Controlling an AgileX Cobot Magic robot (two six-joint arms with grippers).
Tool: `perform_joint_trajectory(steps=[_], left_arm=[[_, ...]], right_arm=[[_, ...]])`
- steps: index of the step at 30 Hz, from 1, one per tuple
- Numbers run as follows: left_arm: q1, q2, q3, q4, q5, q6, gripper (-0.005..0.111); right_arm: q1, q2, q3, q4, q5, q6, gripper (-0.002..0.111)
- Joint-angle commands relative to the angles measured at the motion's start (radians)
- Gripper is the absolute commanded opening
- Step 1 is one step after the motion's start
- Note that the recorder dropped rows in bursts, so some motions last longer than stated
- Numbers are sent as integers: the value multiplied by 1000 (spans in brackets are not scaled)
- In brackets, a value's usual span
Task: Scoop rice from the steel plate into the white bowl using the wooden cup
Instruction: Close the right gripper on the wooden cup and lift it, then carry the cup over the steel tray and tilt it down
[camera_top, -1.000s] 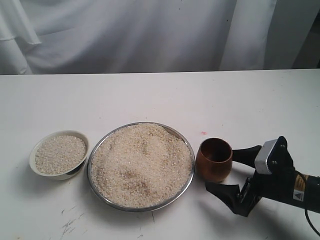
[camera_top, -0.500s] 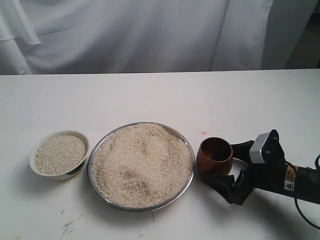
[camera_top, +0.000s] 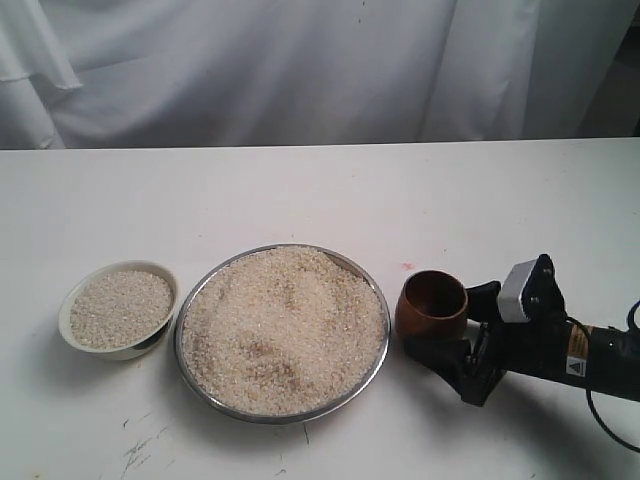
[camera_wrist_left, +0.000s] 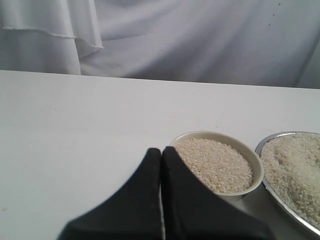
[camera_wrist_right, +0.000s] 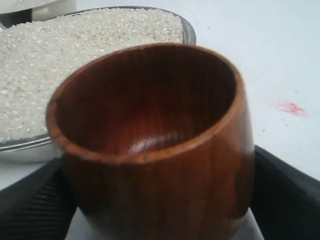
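The wooden cup (camera_top: 431, 303) stands upright just right of the steel plate (camera_top: 181, 345), empty inside in the right wrist view (camera_wrist_right: 150, 120). My right gripper (camera_top: 446, 325) reaches in from the right, low over the table, and is closing on the cup, with a black finger (camera_wrist_right: 30, 205) on each side. Rice (camera_top: 283, 325) is heaped across the plate. The white bowl (camera_top: 63, 320) sits left of the plate and holds rice nearly to its rim. My left gripper (camera_wrist_left: 161, 151) is shut and empty, high above the table; the exterior view does not show it.
A white curtain (camera_top: 300, 70) hangs behind the table's far edge. A small red mark (camera_top: 407, 266) lies on the white tabletop behind the cup. The plate's rim (camera_wrist_right: 189, 31) is close beside the cup.
My right gripper slid left, took the cup between its open fingers, and is closing on it. The cup shifted slightly. Plate and bowl have not moved.
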Motion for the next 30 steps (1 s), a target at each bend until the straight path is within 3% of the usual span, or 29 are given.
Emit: perform_joint_trajectory(steps=[1,9,15,16,19,26,30], left_arm=[[-2,-5,5,-1,-6,-3,0],[-2,-5,5,-1,-6,-3,0],[-2,-5,5,-1,-6,-3,0],[-2,-5,5,-1,-6,-3,0],[-2,-5,5,-1,-6,-3,0],[-2,-5,5,-1,-6,-3,0],[-2,-5,5,-1,-6,-3,0]], right_arm=[[-3,-1,-7,-13,-10,30,51],[-3,-16,-7,6,-10,85,34],[-3,-90,-7,-13,-10,170,9],[-3,-125,-7,-13,-10,185,0],[2,-196,-7,-5,-8,213,0],[65,-423,-22,32,314,356,0],[174,-595,-165,-53,717,441,0]])
